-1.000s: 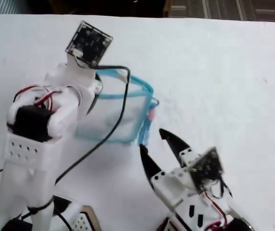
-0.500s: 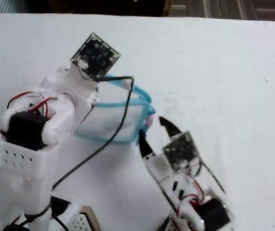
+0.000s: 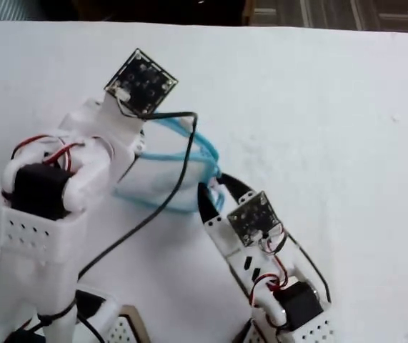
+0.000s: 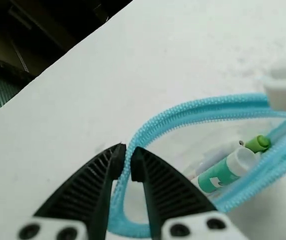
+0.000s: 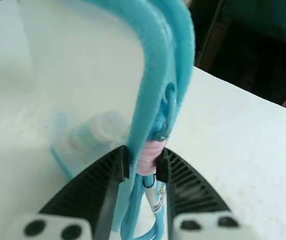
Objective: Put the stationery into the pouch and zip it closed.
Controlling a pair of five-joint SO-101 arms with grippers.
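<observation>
Though your left arm (image 3: pixel 82 179) hides much of the pouch (image 3: pixel 150 182) left of centre in the high view, a white-and-teal tube (image 4: pixel 222 172) and a green-capped pen (image 4: pixel 256 143) show inside. Your left gripper (image 4: pixel 125 161) pinches its zipper edge (image 4: pixel 193 107); the right gripper (image 5: pixel 143 162) clamps the pink zipper pull (image 5: pixel 148 154).

**Both Our Grippers Pinched Tight**

Our left gripper (image 4: pixel 125 156) nips the rim of the pouch (image 4: pixel 198 107) between nearly closed jaws, the arm folded high above it. Our right gripper (image 5: pixel 143 161) clamps the zip pull (image 5: pixel 149 151), its forearm stretched low over the table.
</observation>
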